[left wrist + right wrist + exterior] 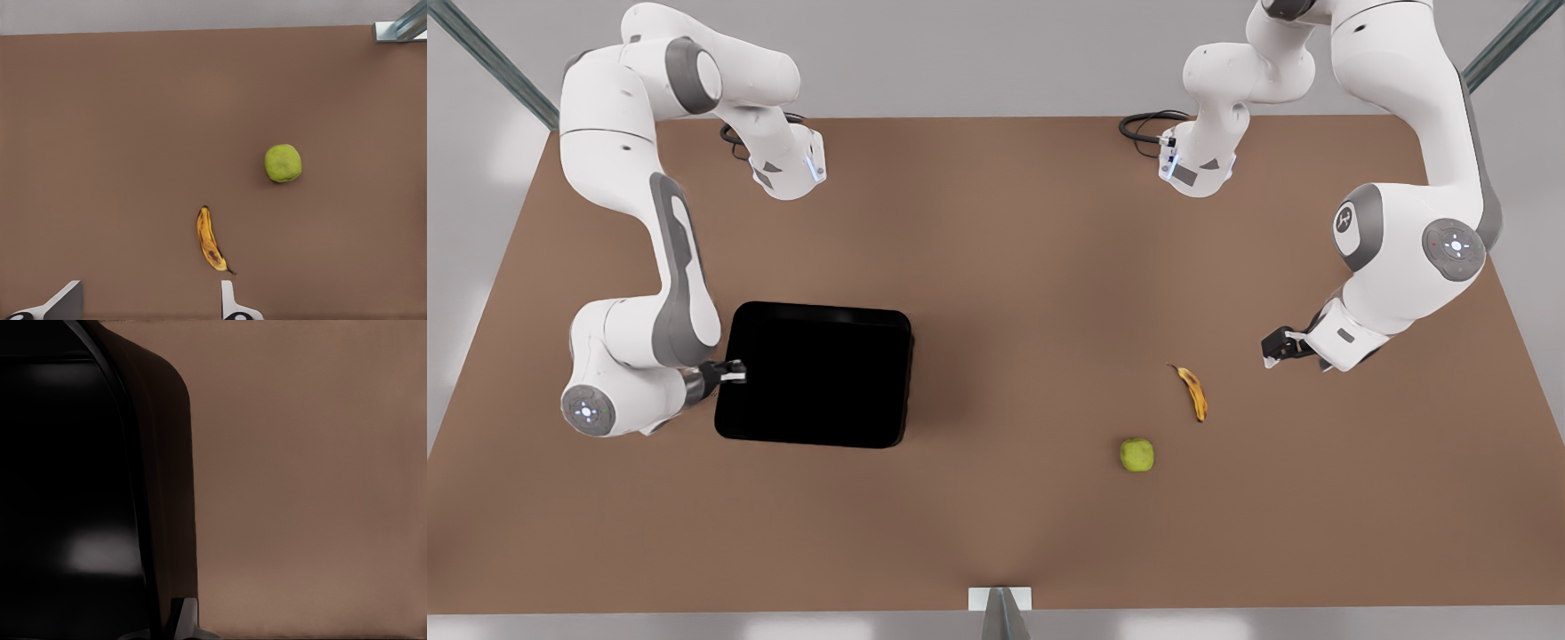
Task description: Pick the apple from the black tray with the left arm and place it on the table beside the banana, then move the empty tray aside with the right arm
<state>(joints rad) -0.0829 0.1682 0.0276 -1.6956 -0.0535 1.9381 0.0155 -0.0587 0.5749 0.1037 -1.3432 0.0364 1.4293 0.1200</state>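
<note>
The yellow-green apple lies on the brown table, a short way from the banana. My left gripper hovers open and empty at the front view's right, just beyond the banana. The glossy black tray sits at the front view's left with nothing in it. My right gripper is at the tray's left rim, shut on it. One of its fingertips shows against the outside of the rim.
Black cables lie at the table's back edge near the arm bases. A small metal bracket stands at the middle of the front edge. Bare tabletop stretches between the tray and the fruit.
</note>
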